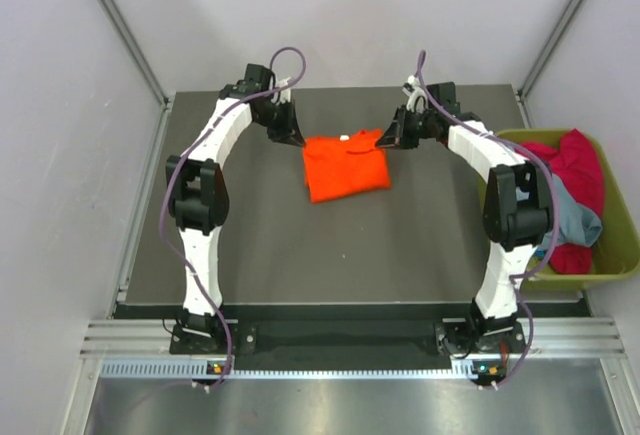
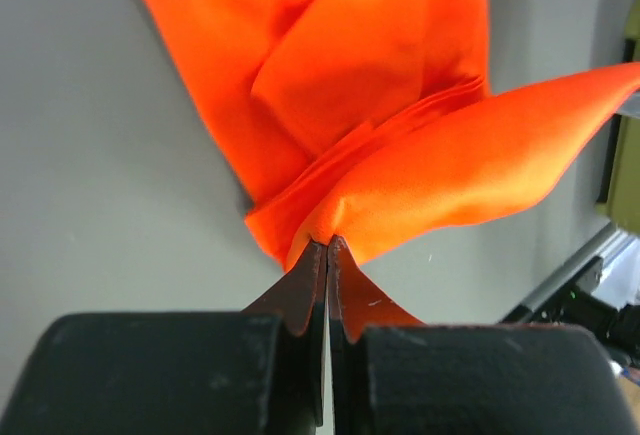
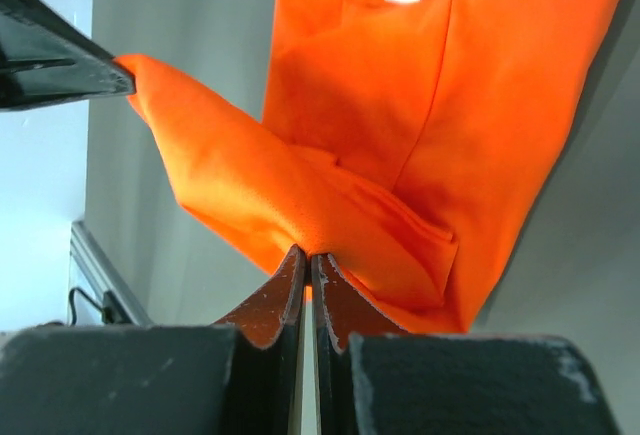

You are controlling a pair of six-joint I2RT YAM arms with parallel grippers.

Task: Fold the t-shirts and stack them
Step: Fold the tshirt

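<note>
Top external view: orange t-shirt (image 1: 346, 166) half-folded at the far middle of the table (image 1: 400, 245), hem lifted.
Pinched at its hem corners by left gripper (image 1: 290, 135) and right gripper (image 1: 388, 141), both clamped tight on the cloth. Best carried toward the far collar edge level and in step, held taut, laid edge on edge before release. Magenta shirt (image 1: 575, 170) and grey-blue shirt (image 1: 580, 217) heaped in the green bin (image 1: 620, 255).

Dark grey worktop (image 1: 260, 245) between pale walls (image 1: 340, 15)
Metal struts (image 1: 122, 30) rise in both far corners; an aluminium rail (image 1: 340, 337) lies along the near edge.
</note>
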